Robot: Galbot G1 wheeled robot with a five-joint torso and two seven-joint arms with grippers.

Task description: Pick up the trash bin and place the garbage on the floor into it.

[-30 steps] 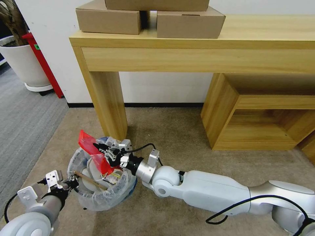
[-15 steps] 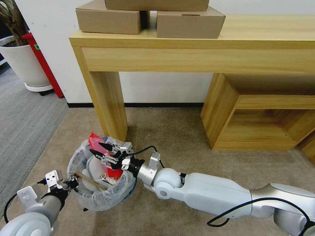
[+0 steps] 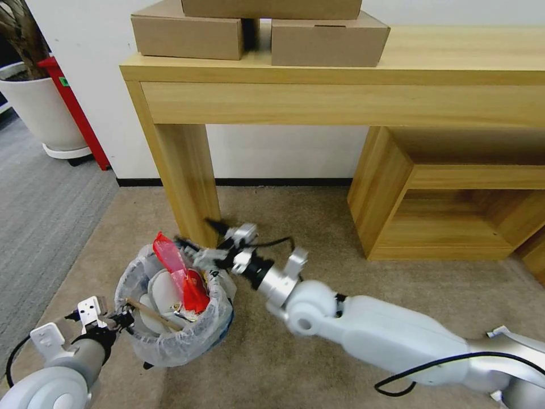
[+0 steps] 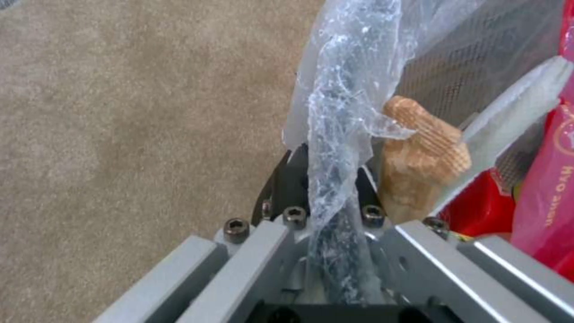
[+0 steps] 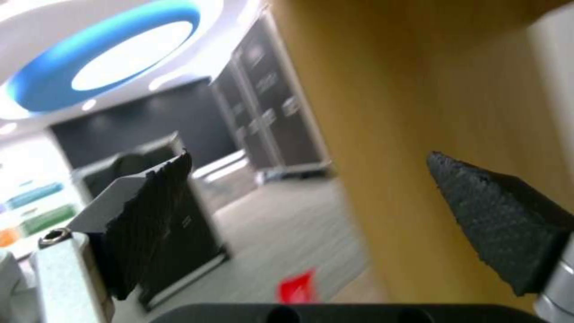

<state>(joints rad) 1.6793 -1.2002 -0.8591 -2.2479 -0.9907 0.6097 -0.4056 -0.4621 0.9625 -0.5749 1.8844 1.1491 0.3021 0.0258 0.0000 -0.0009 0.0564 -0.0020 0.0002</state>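
The trash bin [image 3: 149, 346], lined with a crinkly plastic bag, sits low over the tan floor [image 3: 318, 227] at the lower left. In it lie garbage pieces: a red wrapper [image 3: 183, 276], a wooden stick [image 3: 150, 309] and white paper. My left gripper [image 3: 121, 321] is shut on the bin's near-left rim; the left wrist view shows its fingers [image 4: 287, 172] pinching the bag [image 4: 341, 89] beside the stick's end [image 4: 419, 157] and the red wrapper [image 4: 541, 188]. My right gripper [image 3: 196, 234] hangs open and empty over the bin's far-right rim, close to the desk leg [image 5: 419, 112].
A wooden desk leg [image 3: 187, 176] stands right behind the bin. A low wooden shelf unit [image 3: 448, 199] is at the right. Cardboard boxes [image 3: 329, 37] rest on the desk. A white planter [image 3: 40, 108] and grey ribbed carpet [image 3: 40, 210] lie to the left.
My right gripper opened and let go of the red wrapper, which dropped into the bin. The gripper then moved up and forward toward the desk leg. The left gripper kept its hold.
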